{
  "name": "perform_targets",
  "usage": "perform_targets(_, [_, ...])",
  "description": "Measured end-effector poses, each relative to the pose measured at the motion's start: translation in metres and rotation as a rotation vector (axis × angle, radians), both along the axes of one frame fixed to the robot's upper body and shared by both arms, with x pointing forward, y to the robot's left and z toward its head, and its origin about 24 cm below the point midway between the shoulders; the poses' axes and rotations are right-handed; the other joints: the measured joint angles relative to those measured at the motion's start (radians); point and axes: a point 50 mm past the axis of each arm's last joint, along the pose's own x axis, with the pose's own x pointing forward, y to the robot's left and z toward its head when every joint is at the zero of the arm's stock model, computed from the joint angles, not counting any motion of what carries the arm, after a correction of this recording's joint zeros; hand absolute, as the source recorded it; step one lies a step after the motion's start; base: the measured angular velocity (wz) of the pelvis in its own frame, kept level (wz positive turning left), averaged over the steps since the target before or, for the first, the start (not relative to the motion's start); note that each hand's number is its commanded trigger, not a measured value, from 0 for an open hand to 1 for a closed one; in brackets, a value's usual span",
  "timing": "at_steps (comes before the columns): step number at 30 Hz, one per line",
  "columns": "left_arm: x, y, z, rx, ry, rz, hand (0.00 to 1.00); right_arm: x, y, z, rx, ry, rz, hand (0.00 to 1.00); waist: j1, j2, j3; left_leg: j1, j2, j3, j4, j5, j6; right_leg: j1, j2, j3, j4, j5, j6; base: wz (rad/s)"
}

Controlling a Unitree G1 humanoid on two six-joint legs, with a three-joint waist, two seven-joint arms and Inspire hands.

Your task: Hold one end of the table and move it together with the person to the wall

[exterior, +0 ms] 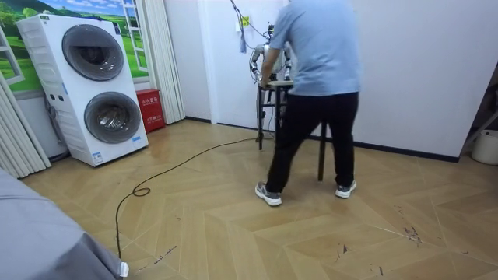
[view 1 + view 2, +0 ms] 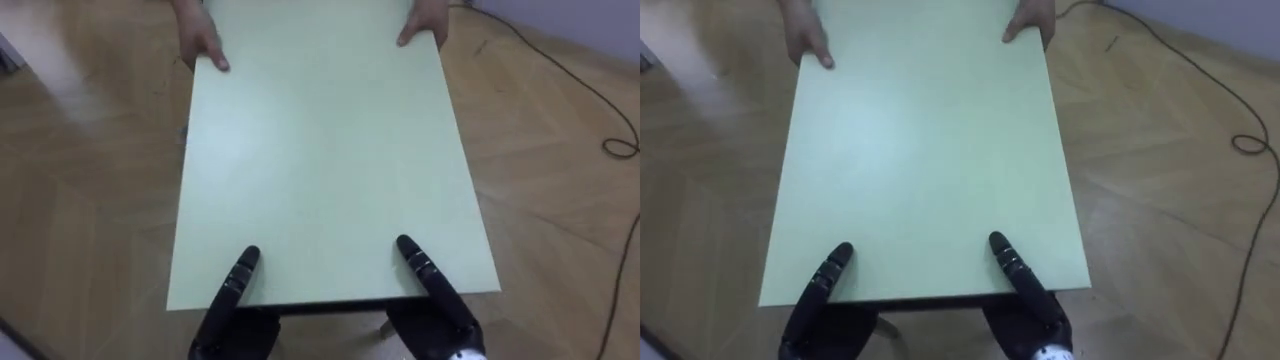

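Note:
A pale green table top (image 2: 320, 150) stretches away from me, over a wooden floor. My left hand (image 2: 238, 276) and right hand (image 2: 426, 276) grip its near edge, thumbs lying on top and the rest of each hand under the edge. A person's two hands (image 2: 205, 40) (image 2: 425, 25) hold the far edge. In the room view the person (image 1: 315, 85) stands bent over the table (image 1: 272, 87) with their back to the camera. I stand behind the table, close to the white wall.
A dark cable (image 2: 560, 70) runs over the floor to my right. In the room view, a stacked washer and dryer (image 1: 89, 89) and a red box (image 1: 149, 109) stand at the left, and a cable (image 1: 179, 167) lies across the floor.

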Motion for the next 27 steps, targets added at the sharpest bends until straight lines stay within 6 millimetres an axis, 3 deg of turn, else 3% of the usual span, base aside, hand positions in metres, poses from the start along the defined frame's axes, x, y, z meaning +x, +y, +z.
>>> perform_targets(1, [0.000,-0.001,0.000,-0.003,0.000,0.001,1.00,0.000,0.000,0.000,-0.002,-0.001,-0.001,1.00,0.001,0.001,0.0009,-0.001,-0.001,0.003,0.004,0.000,0.000,-0.001,-0.006,-0.005,0.017,-0.001,0.000,0.45])
perform_targets(4, [0.001,-0.005,0.003,-0.009,-0.017,-0.008,1.00,0.002,-0.002,0.001,-0.007,-0.010,-0.010,1.00,0.013,0.006,0.0091,-0.009,-0.025,0.033,0.008,0.005,0.010,-0.036,-0.062,-0.012,0.143,-0.022,0.011,0.58])
perform_targets(5, [0.002,-0.008,0.003,-0.013,-0.020,-0.004,1.00,0.003,-0.003,0.002,-0.008,-0.014,-0.015,1.00,0.014,0.017,0.0158,-0.014,-0.039,0.054,0.008,0.012,0.022,-0.059,-0.091,-0.007,0.207,-0.023,0.012,0.80])
perform_targets(6, [0.003,-0.006,0.003,-0.011,-0.022,0.003,1.00,0.003,-0.003,0.003,-0.005,-0.024,-0.018,1.00,0.012,0.019,0.0155,-0.022,-0.056,0.067,0.009,0.018,0.032,-0.088,-0.121,0.010,0.279,-0.024,0.013,0.84])
perform_targets(7, [0.004,-0.006,0.004,-0.011,-0.026,0.005,1.00,0.003,-0.002,0.003,-0.003,-0.026,-0.018,1.00,0.012,0.016,0.0170,-0.023,-0.065,0.062,0.009,0.021,0.037,-0.102,-0.134,0.027,0.317,-0.024,0.013,0.94])
perform_targets(8, [0.006,-0.004,0.005,0.003,-0.036,0.001,1.00,0.002,0.001,0.002,0.012,-0.021,-0.027,1.00,0.011,0.004,0.0245,-0.023,-0.077,0.021,0.020,0.022,0.047,-0.136,-0.150,0.066,0.387,-0.026,0.010,0.97])
perform_targets(9, [0.007,-0.002,0.005,0.011,-0.041,0.002,1.00,0.002,0.003,0.001,0.020,-0.018,-0.029,1.00,0.007,0.002,0.0255,-0.047,-0.083,-0.039,0.054,0.015,0.053,-0.153,-0.121,0.119,0.366,-0.078,0.010,0.99])
perform_targets(10, [0.009,-0.001,0.006,0.015,-0.046,0.006,1.00,0.003,0.005,0.002,0.026,-0.021,-0.030,1.00,0.003,0.003,0.0258,-0.068,-0.084,-0.067,0.074,0.013,0.052,-0.164,-0.098,0.133,0.321,-0.101,0.008,1.11])
perform_targets(11, [0.011,0.002,0.007,0.024,-0.061,0.013,1.00,0.004,0.007,0.003,0.033,-0.027,-0.032,1.00,-0.013,0.007,0.0271,-0.098,-0.092,-0.121,0.100,0.012,0.049,-0.180,-0.051,0.163,0.205,-0.112,0.001,1.26])
perform_targets(12, [0.012,0.002,0.007,0.027,-0.061,0.006,1.00,0.004,0.007,0.003,0.035,-0.027,-0.034,1.00,-0.027,0.005,0.0268,-0.110,-0.112,-0.164,0.115,0.009,0.044,-0.195,-0.016,0.211,0.137,-0.059,-0.015,1.36])
perform_targets(14, [0.010,-0.001,0.001,0.021,-0.036,0.012,1.00,0.006,0.004,0.001,0.017,-0.011,-0.025,1.00,-0.038,0.026,0.0170,-0.109,-0.116,-0.161,0.107,0.010,0.040,-0.165,-0.014,0.202,0.130,-0.057,-0.010,0.84])
perform_targets(16, [0.010,-0.001,0.000,0.011,-0.030,0.018,1.00,0.009,0.003,0.002,0.004,-0.009,-0.015,1.00,-0.038,0.029,0.0170,-0.108,-0.111,-0.163,0.092,0.016,0.034,-0.145,-0.014,0.176,0.113,-0.056,-0.011,0.48])
perform_targets(20, [0.003,0.000,-0.002,0.013,-0.010,0.015,1.00,0.003,0.004,-0.001,0.004,0.014,-0.013,1.00,-0.008,-0.003,0.0117,-0.089,-0.091,-0.162,0.071,0.022,0.027,-0.079,0.014,0.183,0.041,-0.054,-0.010,0.43])
perform_targets(24, [0.001,0.001,-0.002,0.011,-0.007,0.022,1.00,0.002,0.005,-0.002,0.004,0.016,-0.007,1.00,0.023,-0.016,0.0051,-0.095,-0.078,-0.163,0.068,0.024,0.024,-0.040,0.034,0.182,-0.023,-0.041,-0.010,0.29])
perform_targets(27, [0.001,0.001,-0.001,0.012,-0.010,0.021,1.00,0.002,0.005,-0.001,0.004,0.014,-0.011,1.00,0.030,-0.016,0.0047,-0.096,-0.076,-0.163,0.068,0.024,0.024,-0.018,0.039,0.181,-0.045,-0.037,-0.012,0.33])
